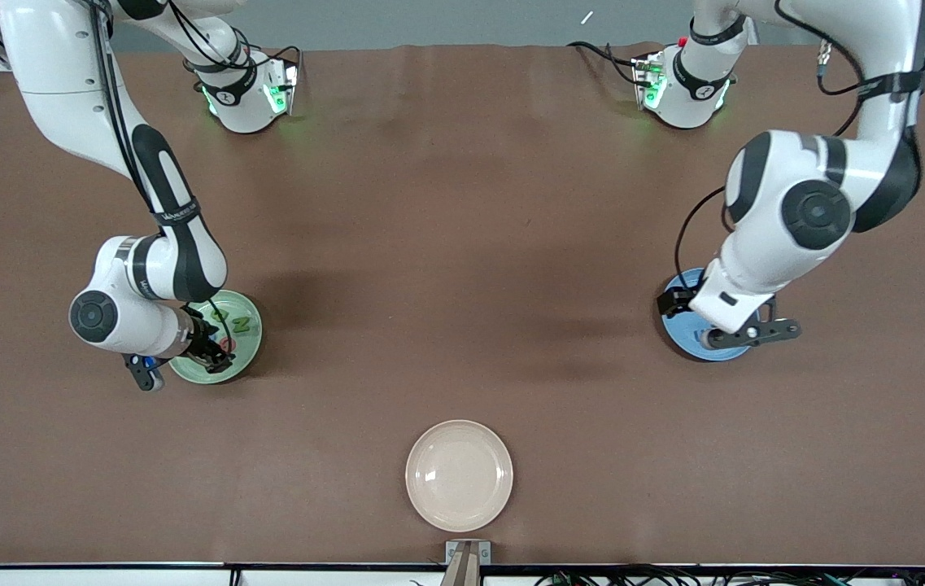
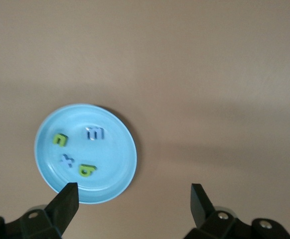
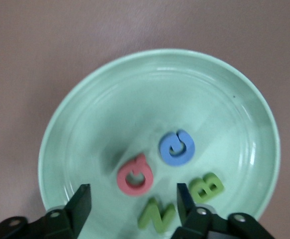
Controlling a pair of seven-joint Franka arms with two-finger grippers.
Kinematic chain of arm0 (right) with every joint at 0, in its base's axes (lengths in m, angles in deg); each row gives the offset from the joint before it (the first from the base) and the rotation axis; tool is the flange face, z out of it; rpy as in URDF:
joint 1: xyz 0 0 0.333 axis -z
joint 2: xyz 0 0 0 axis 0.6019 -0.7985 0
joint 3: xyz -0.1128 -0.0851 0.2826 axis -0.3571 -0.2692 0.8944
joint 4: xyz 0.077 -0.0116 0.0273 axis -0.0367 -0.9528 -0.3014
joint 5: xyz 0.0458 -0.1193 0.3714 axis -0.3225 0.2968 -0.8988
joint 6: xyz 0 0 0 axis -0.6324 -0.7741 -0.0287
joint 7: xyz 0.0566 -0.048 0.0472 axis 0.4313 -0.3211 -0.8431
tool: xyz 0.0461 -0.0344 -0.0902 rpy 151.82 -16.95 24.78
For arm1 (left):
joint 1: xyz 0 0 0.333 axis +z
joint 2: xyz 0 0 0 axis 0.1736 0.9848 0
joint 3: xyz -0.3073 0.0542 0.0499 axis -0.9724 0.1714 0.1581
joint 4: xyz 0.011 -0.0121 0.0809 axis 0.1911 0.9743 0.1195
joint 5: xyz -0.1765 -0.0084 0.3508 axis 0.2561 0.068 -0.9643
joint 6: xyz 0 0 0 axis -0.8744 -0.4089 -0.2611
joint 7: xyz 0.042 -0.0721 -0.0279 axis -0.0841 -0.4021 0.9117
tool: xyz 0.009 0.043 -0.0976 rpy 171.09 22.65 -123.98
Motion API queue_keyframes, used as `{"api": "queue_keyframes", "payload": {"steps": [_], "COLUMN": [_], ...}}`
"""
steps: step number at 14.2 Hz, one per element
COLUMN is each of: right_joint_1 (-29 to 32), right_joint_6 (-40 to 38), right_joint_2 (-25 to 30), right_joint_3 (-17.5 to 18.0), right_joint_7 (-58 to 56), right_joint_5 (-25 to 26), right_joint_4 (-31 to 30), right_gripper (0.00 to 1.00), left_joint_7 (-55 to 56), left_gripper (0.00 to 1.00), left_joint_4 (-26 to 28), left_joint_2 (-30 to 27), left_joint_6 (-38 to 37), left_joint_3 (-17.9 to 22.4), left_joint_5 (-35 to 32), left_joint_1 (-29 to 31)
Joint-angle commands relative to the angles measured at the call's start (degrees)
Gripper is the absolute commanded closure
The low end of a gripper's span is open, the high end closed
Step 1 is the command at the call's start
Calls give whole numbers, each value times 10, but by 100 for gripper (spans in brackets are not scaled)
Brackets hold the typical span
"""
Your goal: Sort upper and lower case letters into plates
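In the front view we found the blue plate (image 1: 678, 295) mostly hidden under the left arm, its letters out of sight, but the left gripper (image 1: 702, 325) visible. The right arm covered part of the pale green plate (image 1: 246, 346). Between the right gripper's jaws, the red letter (image 3: 135, 175) looked blurred.

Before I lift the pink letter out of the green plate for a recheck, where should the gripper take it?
Come straight down from above with the open right gripper and pinch the pink letter across its round ring. It lies flat in the green plate, apart from the blue letter.
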Motion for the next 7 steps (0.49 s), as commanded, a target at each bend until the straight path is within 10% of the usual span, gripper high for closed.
{"api": "queue_keyframes", "payload": {"steps": [1,7], "right_joint_1": [3,46], "right_joint_6": [-114,-260], "right_joint_2": [34,147], "right_joint_3": [5,4], "right_joint_7": [-134,-436], "right_joint_5": [7,58], "right_joint_4": [36,35], "right_gripper": [0,0], "left_joint_7": [-50,-121], "left_gripper": [1,1], "left_joint_4": [9,7], "left_joint_2": [-63,-132], "left_joint_6": [-18,-62], "left_joint_3": [0,2], "left_joint_5": [11,11], "left_joint_1": [28,77]}}
